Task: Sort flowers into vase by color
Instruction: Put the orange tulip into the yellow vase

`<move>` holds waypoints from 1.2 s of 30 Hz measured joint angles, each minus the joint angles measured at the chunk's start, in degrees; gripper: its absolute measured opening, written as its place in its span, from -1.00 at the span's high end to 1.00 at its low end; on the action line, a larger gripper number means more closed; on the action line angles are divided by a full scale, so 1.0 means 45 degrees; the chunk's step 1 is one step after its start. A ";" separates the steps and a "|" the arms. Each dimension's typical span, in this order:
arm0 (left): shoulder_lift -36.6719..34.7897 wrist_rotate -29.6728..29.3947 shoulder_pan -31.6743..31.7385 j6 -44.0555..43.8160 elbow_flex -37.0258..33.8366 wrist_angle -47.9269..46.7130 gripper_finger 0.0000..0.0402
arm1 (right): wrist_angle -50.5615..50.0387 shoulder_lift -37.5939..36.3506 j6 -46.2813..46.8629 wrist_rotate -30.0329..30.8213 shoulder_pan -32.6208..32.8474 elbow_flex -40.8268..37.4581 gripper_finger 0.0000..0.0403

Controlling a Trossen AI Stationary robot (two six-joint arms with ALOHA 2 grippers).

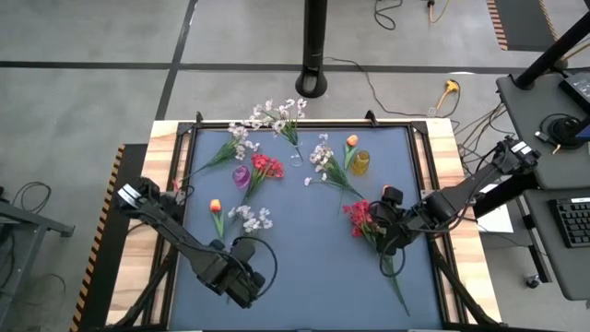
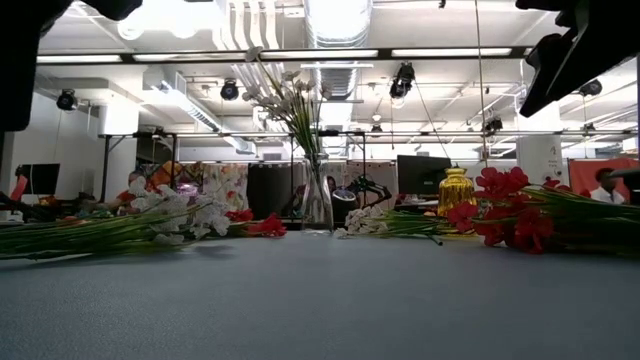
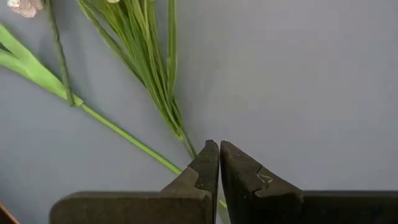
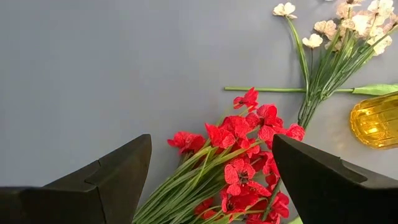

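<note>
Your right claw (image 4: pixel 208 180) hangs released over the red-blossomed green-stemmed spray (image 4: pixel 249 155) lying on the blue-grey desk (image 1: pixel 304 267), its stem end cut off from the wrist view, while your left claw (image 3: pixel 219 163) is clenched, empty, above thin green stems (image 3: pixel 149 68).

Red flowers (image 4: pixel 249 155), green stems; yellow vase (image 4: pixel 375 121); purple vase (image 1: pixel 241 176); grey-blue mat (image 1: pixel 304 267).

My two arms (image 1: pixel 198 249) are dark and jointed, with white tags near their bases. My left fingers (image 3: pixel 208 171) are matte black wedges; the right ones (image 4: pixel 112 174) look alike.
</note>
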 joint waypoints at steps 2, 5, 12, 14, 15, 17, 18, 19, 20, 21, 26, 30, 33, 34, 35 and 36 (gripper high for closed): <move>0.0000 -0.0018 -0.0061 -0.0093 0.0004 0.0269 0.99 | -0.0042 -0.0004 -0.0238 0.0001 0.0000 -0.0020 -0.61; 0.0000 -0.0005 -0.0090 -0.0163 0.0004 0.0936 0.91 | -0.0029 0.0000 -0.0416 -0.0005 0.0000 -0.0045 -0.61; -0.0096 0.0122 0.0127 0.0287 0.0005 0.0232 0.60 | 0.0055 -0.0004 -0.0730 0.0458 0.0000 -0.0123 -0.61; -0.0274 0.0111 0.0305 -0.0530 0.0005 -0.1265 0.50 | 0.0152 0.0000 -0.0726 0.0583 0.0000 -0.0141 -0.61; -0.0352 0.0068 0.0399 -0.1233 0.0005 -0.2019 0.46 | 0.0200 0.0000 -0.0726 0.0591 0.0000 -0.0146 -0.61; -0.0457 -0.0031 0.0496 -0.2479 -0.0130 -0.3185 0.36 | 0.0447 -0.0002 -0.0752 0.0635 0.0000 -0.0146 -0.61; -0.0497 -0.0119 0.0510 -0.2826 -0.0284 -0.3404 0.32 | 0.0494 0.0000 -0.0763 0.0662 0.0000 -0.0146 -0.61; -0.0555 -0.0233 0.0498 -0.2973 -0.0507 -0.3294 0.27 | 0.0500 0.0000 -0.0827 0.0711 0.0000 -0.0146 -0.61; -0.0624 -0.0274 0.0486 -0.3033 -0.0761 -0.3003 0.24 | 0.0530 0.0000 -0.0867 0.0813 0.0000 -0.0146 -0.61; -0.0689 -0.0294 0.0486 -0.3058 -0.1059 -0.2589 0.22 | 0.0593 -0.0002 -0.0907 0.0875 0.0000 -0.0146 -0.61; -0.0857 -0.0143 0.0851 -0.3796 -0.2658 -0.1665 0.18 | 0.0868 -0.0005 -0.1346 0.0893 -0.0005 -0.0146 -0.61; -0.0884 0.0153 0.1015 -0.4557 -0.3679 -0.1005 0.21 | 0.1142 -0.0002 -0.1522 0.0889 -0.0005 -0.0146 -0.61; -0.0884 -0.0292 0.1016 -0.4832 -0.4278 0.0192 0.23 | 0.1140 -0.0001 -0.1527 0.0884 -0.0005 -0.0146 -0.61; -0.0884 -0.0293 0.1048 -0.4959 -0.4458 0.0330 0.23 | 0.1137 -0.0005 -0.1522 0.0889 -0.0005 -0.0146 -0.61; -0.0856 -0.0243 0.1064 -0.5129 -0.4600 0.0295 0.24 | 0.1137 -0.0005 -0.1527 0.0884 -0.0005 -0.0146 -0.61; -0.0828 -0.0223 0.1076 -0.5315 -0.4704 0.0257 0.24 | 0.1132 -0.0005 -0.1526 0.0884 -0.0005 -0.0146 -0.61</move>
